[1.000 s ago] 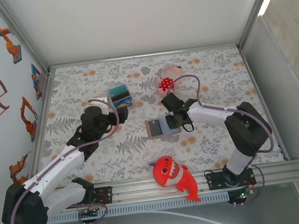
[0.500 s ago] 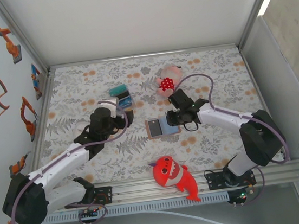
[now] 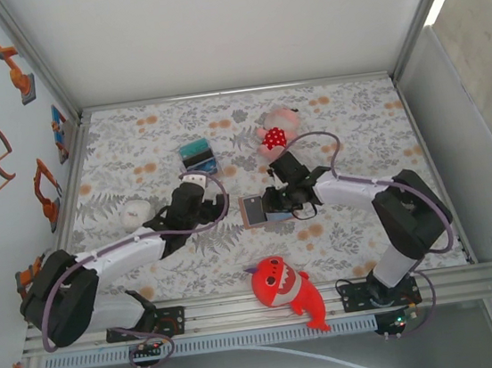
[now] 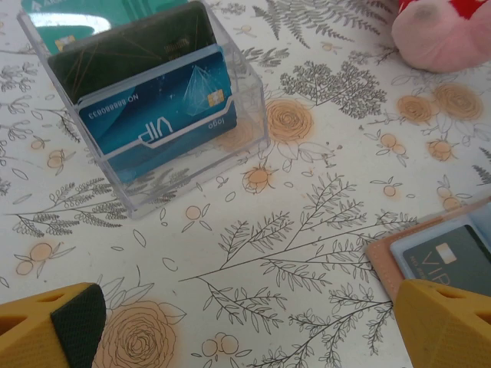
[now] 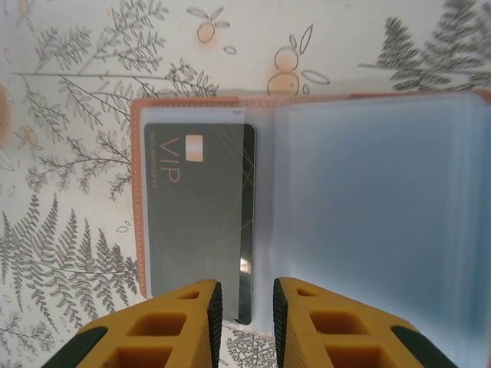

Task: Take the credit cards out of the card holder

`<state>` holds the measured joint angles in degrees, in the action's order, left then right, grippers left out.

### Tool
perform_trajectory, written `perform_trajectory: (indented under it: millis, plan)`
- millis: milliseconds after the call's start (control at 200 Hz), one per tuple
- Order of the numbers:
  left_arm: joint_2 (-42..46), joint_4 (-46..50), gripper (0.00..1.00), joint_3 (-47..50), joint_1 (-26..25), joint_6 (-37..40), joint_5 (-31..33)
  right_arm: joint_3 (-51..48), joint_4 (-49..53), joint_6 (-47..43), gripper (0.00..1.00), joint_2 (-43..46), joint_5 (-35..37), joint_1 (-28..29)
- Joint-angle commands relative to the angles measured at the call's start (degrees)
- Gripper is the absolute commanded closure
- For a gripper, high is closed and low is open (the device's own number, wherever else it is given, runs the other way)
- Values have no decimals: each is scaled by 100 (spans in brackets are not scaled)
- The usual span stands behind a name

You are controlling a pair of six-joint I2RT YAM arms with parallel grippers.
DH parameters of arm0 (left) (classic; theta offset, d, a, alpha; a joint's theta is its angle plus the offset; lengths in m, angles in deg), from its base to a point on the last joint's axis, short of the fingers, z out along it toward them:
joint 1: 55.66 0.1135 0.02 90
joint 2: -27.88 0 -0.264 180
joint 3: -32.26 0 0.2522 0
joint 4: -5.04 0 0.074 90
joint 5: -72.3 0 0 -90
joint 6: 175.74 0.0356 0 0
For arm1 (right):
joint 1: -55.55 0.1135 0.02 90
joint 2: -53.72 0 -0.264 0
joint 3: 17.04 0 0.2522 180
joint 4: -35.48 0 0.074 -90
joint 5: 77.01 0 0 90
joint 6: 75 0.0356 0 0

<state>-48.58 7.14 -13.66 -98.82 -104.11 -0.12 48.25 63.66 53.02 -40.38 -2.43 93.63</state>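
Note:
The tan-brown card holder (image 3: pixel 256 210) lies open on the floral table. In the right wrist view the card holder (image 5: pixel 136 192) shows a dark VIP credit card (image 5: pixel 196 222) in its left sleeve, and blue-grey sleeves (image 5: pixel 383 192) that look empty on the right. My right gripper (image 5: pixel 247 318) hovers just over it, open by a narrow gap, with the card's lower right corner seen between the fingertips. My left gripper (image 4: pixel 253 337) is wide open above bare table, and the holder's corner (image 4: pixel 441 249) lies by its right finger (image 4: pixel 445 326). Both the left gripper (image 3: pixel 217 207) and the right gripper (image 3: pixel 277 203) flank the holder.
A clear acrylic stand (image 4: pixel 245 115) behind the left gripper holds a blue VIP card (image 4: pixel 157 107), a dark card and a teal one; seen from above, the stand (image 3: pixel 198 157) sits left of centre. A pink-red plush (image 3: pixel 274 131) lies behind the holder, a red shark plush (image 3: pixel 286 291) in front.
My left gripper has moved away from the acrylic stand, rightward and nearer, up to the holder's left edge. My right gripper shifted slightly left over the open holder.

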Motion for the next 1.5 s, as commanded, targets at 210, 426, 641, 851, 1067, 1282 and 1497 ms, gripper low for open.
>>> perform_trajectory:
  millis: [210, 426, 641, 851, 1067, 1282, 1497]
  plan:
    - [-621, 119, 3, -282, -20, -385, -16, 330, -83, 124, 78, -363, -218, 85]
    - [-961, 86, 3, -445, -33, -327, -225, 358, -60, 127, 79, -332, -178, 103]
    - [-1267, -19, 3, -605, -88, -290, -430, 369, -43, 124, 79, -449, -185, 98]
    - [-1548, 45, 3, -799, -219, -126, -375, 366, -35, 118, 80, -625, -181, 103]
    - [-1751, 281, 3, -978, -307, 50, -269, 367, -61, 97, 80, -696, -197, 100]
    - [-1877, 531, 3, -1088, -368, 193, -179, 314, -138, 118, 80, -675, -277, 89]
    - [-1986, 725, 3, -1191, -422, 286, -86, 245, -210, 142, 80, -597, -325, 54]
